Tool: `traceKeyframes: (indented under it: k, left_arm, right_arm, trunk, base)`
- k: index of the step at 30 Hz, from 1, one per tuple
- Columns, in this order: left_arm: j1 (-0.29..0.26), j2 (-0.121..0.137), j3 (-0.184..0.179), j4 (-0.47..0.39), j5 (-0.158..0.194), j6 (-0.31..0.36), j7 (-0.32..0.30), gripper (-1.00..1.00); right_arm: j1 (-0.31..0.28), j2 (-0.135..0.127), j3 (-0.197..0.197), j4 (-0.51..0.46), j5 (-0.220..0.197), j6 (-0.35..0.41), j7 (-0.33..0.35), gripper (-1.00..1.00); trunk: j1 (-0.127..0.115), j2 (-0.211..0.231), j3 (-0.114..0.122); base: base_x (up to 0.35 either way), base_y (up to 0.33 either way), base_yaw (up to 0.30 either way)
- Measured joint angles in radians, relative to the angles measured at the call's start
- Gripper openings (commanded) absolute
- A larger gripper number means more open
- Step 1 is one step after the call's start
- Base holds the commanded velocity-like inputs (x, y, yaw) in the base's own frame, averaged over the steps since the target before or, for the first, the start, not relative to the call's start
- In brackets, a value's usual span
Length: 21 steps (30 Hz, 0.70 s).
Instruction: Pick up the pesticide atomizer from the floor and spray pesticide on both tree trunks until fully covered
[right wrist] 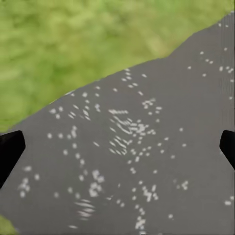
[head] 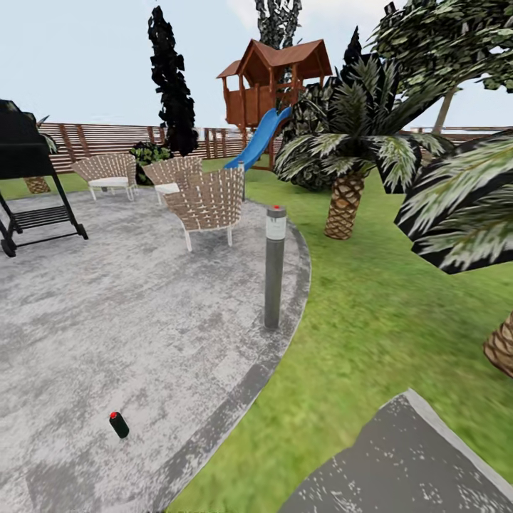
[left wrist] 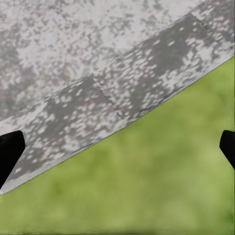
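My left claw [left wrist: 117, 147] hangs spread wide over the paving rim and grass; my right claw [right wrist: 117, 147], equally wide, hangs over a dark stepping stone [head: 399, 463]. The sprayer [head: 118, 424] stands upright on the concrete floor [head: 107, 320] at my ten o'clock. It looks light, rigid and slick; I'd grip its body below the red top. The head view alone shows the grey lamp post [head: 274, 267] at twelve.
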Motion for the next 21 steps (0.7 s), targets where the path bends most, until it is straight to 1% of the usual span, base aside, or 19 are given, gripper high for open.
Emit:
traceKeyframes:
  k: [21]
  left_arm:
    - [0.000, 0.000, 0.000, 0.001, 0.000, 0.000, 0.000, 1.00]
  right_arm:
    - [0.000, 0.000, 0.000, 0.000, 0.000, 0.000, 0.000, 1.00]
  trunk:
    - [0.000, 0.000, 0.000]
  base:
    - [0.000, 0.000, 0.279]
